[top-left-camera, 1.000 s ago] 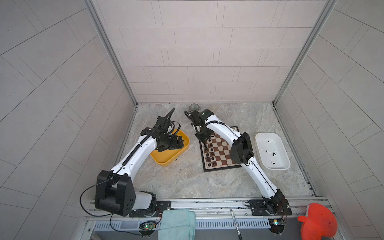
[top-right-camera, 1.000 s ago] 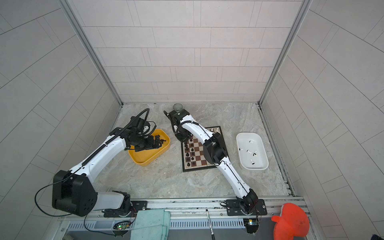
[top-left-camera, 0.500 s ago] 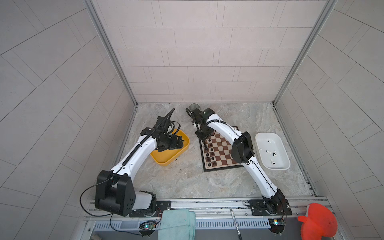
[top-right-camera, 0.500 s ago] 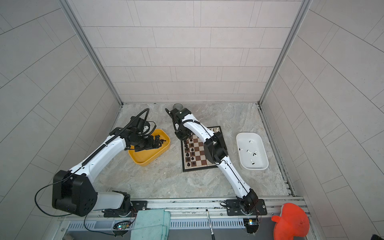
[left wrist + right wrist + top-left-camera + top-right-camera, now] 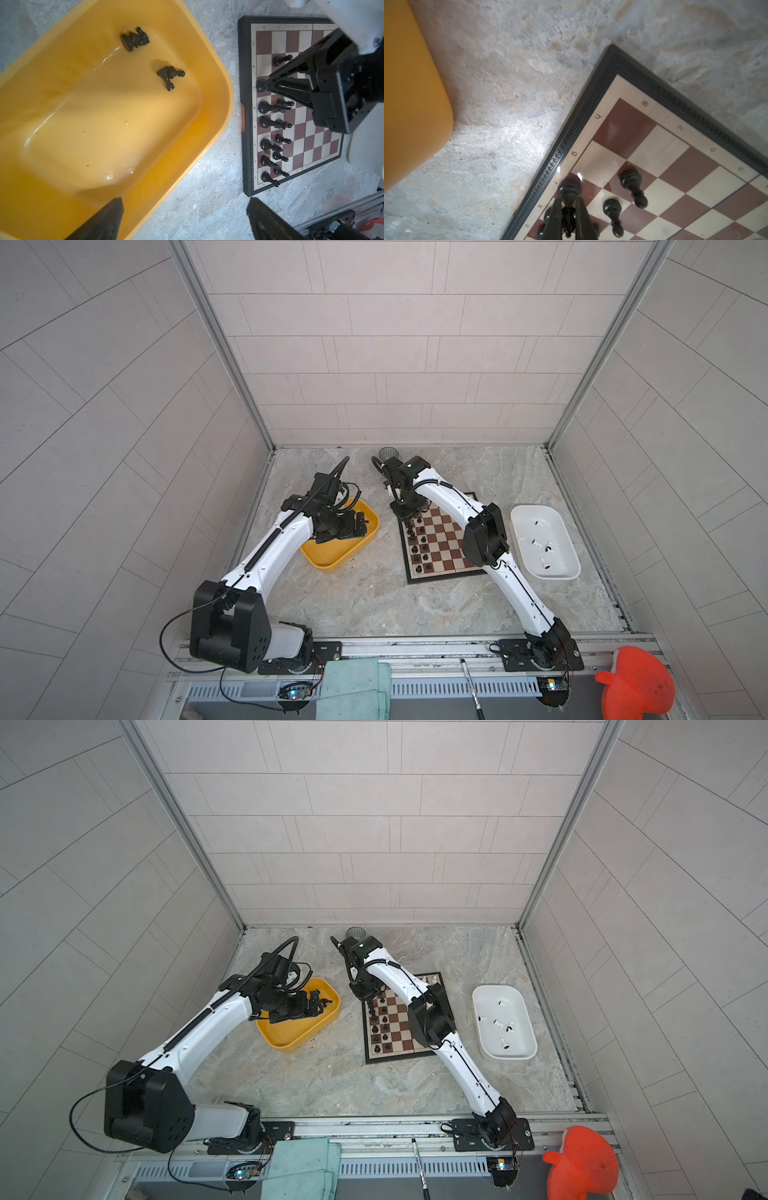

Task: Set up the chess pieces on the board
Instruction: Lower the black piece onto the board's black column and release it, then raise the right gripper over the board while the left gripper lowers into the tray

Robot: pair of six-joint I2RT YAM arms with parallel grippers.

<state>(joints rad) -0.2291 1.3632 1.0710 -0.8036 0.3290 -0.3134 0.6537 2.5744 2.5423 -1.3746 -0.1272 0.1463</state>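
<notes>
The right claw is clamped on a black piece standing on the board, at the edge nearest the yellow tray. The left claw hangs wide open over that tray. The tabletop is grey and marbled, and the tiled walls are pale. The left wrist view shows toppled black pieces in the tray. Only the top views show the white tray beyond the board's opposite edge.

White arm links, bulky black joints.
</notes>
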